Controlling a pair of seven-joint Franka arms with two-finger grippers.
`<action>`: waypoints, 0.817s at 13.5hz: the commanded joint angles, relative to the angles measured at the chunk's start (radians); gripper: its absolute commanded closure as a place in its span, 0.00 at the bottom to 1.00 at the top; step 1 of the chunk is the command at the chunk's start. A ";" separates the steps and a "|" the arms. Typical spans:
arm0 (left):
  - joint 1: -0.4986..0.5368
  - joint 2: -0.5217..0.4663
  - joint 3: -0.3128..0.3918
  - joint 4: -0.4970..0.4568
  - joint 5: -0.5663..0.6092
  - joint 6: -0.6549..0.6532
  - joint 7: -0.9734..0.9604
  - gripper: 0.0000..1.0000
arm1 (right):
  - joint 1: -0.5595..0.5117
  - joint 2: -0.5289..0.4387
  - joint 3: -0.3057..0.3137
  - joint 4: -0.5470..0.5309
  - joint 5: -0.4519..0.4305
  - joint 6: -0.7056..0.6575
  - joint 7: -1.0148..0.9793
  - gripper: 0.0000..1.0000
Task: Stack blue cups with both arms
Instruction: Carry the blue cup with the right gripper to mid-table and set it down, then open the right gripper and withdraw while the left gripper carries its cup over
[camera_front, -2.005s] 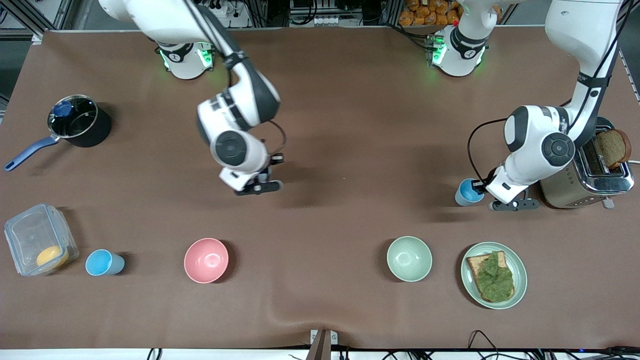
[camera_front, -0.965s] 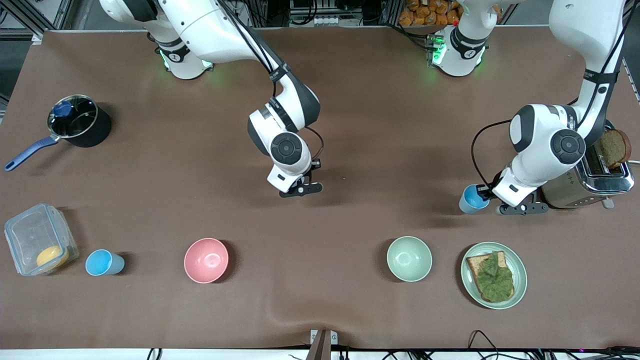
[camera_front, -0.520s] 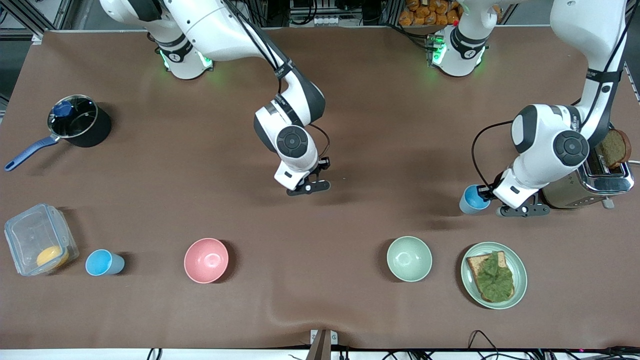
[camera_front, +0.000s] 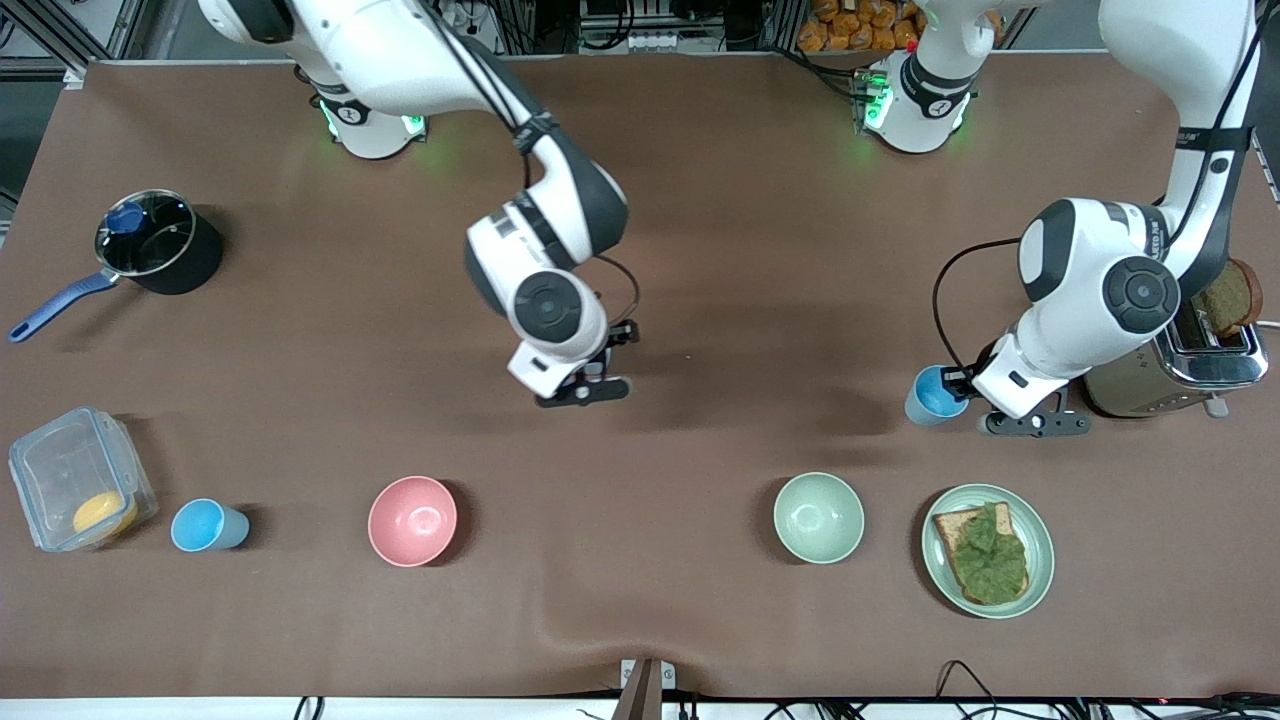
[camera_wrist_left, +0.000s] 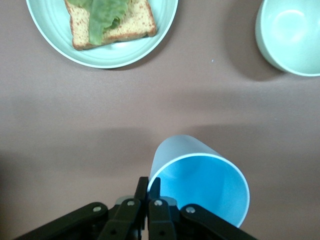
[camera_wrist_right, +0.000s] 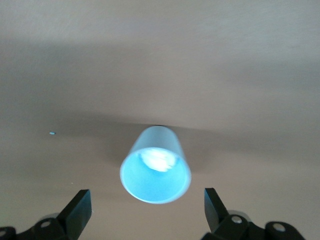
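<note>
My left gripper (camera_wrist_left: 148, 187) is shut on the rim of a bright blue cup (camera_wrist_left: 200, 182), one finger inside the wall and one outside. In the front view that cup (camera_front: 930, 395) hangs tilted in the left gripper (camera_front: 962, 385) over the table beside the toaster. My right gripper (camera_wrist_right: 146, 197) stands open above a paler blue cup (camera_wrist_right: 156, 167) that is upright on the table, clear of both fingers. From the front the right gripper (camera_front: 583, 388) is over the table's middle and its hand hides that cup. Another blue cup (camera_front: 208, 525) stands beside the plastic box.
A pink bowl (camera_front: 412, 520) and a pale green bowl (camera_front: 818, 517) sit nearer the front camera. A plate (camera_front: 1040, 560) with toast and lettuce lies next to the green bowl. A toaster (camera_front: 1170, 365), a black pot (camera_front: 160, 245) and a clear box (camera_front: 75, 490) stand at the table's ends.
My right gripper has opened and its hand has moved out toward the middle of the table. The left gripper with its cup has shifted slightly.
</note>
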 joint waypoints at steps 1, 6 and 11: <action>0.004 -0.021 -0.018 0.061 0.008 -0.106 -0.040 1.00 | -0.077 -0.076 0.013 0.000 0.021 -0.058 -0.029 0.00; -0.002 -0.009 -0.094 0.118 0.008 -0.168 -0.204 1.00 | -0.186 -0.158 0.005 -0.001 0.006 -0.198 -0.089 0.00; -0.026 0.002 -0.179 0.126 0.009 -0.166 -0.416 1.00 | -0.347 -0.313 0.008 -0.076 -0.037 -0.256 -0.158 0.00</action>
